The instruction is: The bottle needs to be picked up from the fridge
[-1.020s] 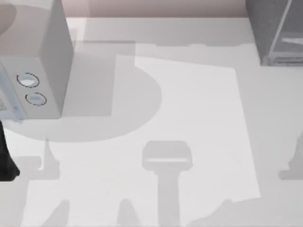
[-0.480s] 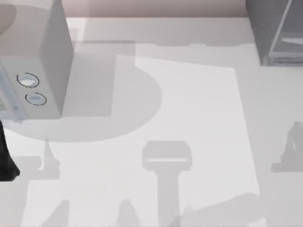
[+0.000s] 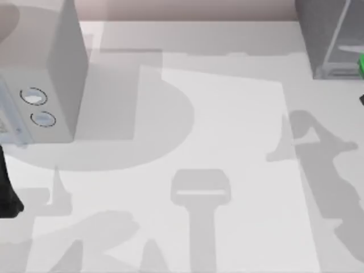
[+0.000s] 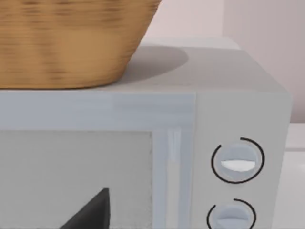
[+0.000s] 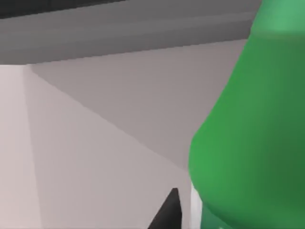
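The bottle is picked up, on its way out of the fridge
We see it green at the fridge [image 3: 330,40], far right; our right pincer holds it, left arm [image 3: 7,193] parked by the microwave [image 4: 200,119]

Overhead camera above the table [image 3: 227,114]; left wrist close on microwave [image 4: 190,119], right wrist against bottle [image 5: 252,133].
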You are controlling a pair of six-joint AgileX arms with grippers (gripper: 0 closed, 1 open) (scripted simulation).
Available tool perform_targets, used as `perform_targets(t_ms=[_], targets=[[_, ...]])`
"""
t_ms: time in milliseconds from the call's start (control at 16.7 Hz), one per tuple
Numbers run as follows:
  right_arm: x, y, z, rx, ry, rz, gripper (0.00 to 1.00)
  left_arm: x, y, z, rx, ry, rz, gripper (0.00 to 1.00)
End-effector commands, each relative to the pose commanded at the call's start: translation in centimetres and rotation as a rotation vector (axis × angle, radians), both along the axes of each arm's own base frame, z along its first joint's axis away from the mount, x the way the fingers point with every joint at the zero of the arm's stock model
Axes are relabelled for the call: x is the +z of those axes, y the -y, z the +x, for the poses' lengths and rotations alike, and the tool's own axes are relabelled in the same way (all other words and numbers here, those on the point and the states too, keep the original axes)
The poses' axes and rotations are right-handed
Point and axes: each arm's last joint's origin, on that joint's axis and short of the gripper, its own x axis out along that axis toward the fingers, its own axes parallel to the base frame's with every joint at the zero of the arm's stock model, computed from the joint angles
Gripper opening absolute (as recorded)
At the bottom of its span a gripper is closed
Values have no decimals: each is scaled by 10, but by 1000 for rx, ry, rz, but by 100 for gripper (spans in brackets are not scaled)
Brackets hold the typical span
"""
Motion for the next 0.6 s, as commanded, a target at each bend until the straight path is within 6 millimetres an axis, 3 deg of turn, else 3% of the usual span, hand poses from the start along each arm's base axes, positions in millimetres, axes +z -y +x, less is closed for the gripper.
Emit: perform_targets(t_ms=[120,300,480,600], targets=[[-6,-47,20,21,-64,8,0,0,0,0,0,0,0,100],[-43,-126,33,20,-177,-25,0,0,0,0,0,0,0,100],[-94,-194,23,-24,-260,-83,0,0,0,0,0,0,0,100],[-125,-226,10,-68,-287,-113,0,0,0,0,0,0,0,100]])
